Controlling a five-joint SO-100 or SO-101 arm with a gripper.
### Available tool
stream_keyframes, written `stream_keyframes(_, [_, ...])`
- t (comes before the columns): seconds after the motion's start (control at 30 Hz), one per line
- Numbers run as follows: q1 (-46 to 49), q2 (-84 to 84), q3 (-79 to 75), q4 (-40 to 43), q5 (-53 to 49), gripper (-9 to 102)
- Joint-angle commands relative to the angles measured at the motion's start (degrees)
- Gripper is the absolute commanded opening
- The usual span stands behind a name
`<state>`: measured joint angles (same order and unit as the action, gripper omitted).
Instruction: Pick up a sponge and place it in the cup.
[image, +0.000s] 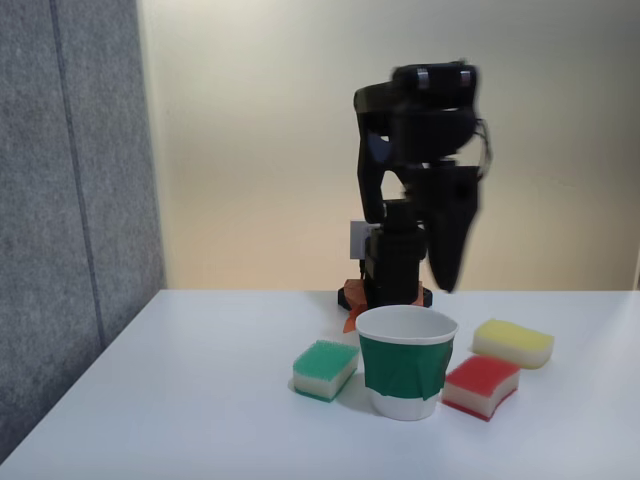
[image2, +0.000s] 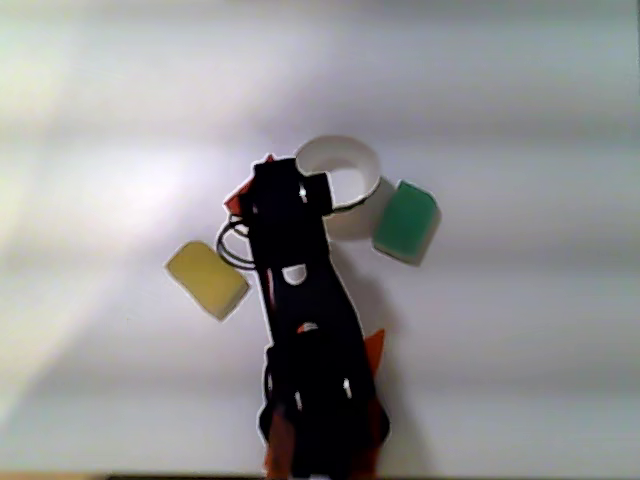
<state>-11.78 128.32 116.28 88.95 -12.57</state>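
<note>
The sponge (image: 482, 385), red on top and cream below, lies on the white table just right of the cup (image: 405, 360) in the fixed view. The cup is white paper with a dark-green band and stands upright with nothing visible inside. My black gripper (image: 450, 284) hangs blurred above and behind the cup, pointing down, with nothing in it. How the jaws stand is unclear. In the other view my gripper (image2: 285, 180) covers most of the sponge (image2: 234, 201), of which a red sliver peeks out left of the arm, beside the cup (image2: 362, 160).
A green-topped sponge (image: 325, 368) (image2: 407, 220) lies on the cup's other side. A yellow sponge (image: 513, 342) (image2: 205, 278) sits behind the red one, nearer the arm's base (image: 385, 295). A grey partition (image: 70, 200) borders the table's left side.
</note>
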Motion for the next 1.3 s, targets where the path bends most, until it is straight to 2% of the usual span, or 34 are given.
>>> stream_keyframes(0.0, [-4.31,-1.85,-4.66,-1.05,-0.70,7])
stream_keyframes(0.23, [-6.86,-11.69,-16.08,0.09,-8.35,17])
stream_keyframes(0.27, [-6.59,-12.66,-17.14,-0.44,-10.55,21])
stream_keyframes(0.4, [-4.75,-14.59,-16.79,-6.06,-17.75,37])
stream_keyframes(0.47, [-4.31,-14.77,-14.85,-9.49,-18.98,38])
stream_keyframes(0.57, [-3.87,-14.68,-10.72,-15.21,-21.36,45])
stream_keyframes(0.73, [-4.31,-15.91,-5.10,-23.03,-22.50,47])
stream_keyframes(0.9, [-5.10,-17.58,-0.09,-30.67,-22.76,44])
stream_keyframes(1.27, [-4.48,-19.07,8.96,-40.52,-24.35,41])
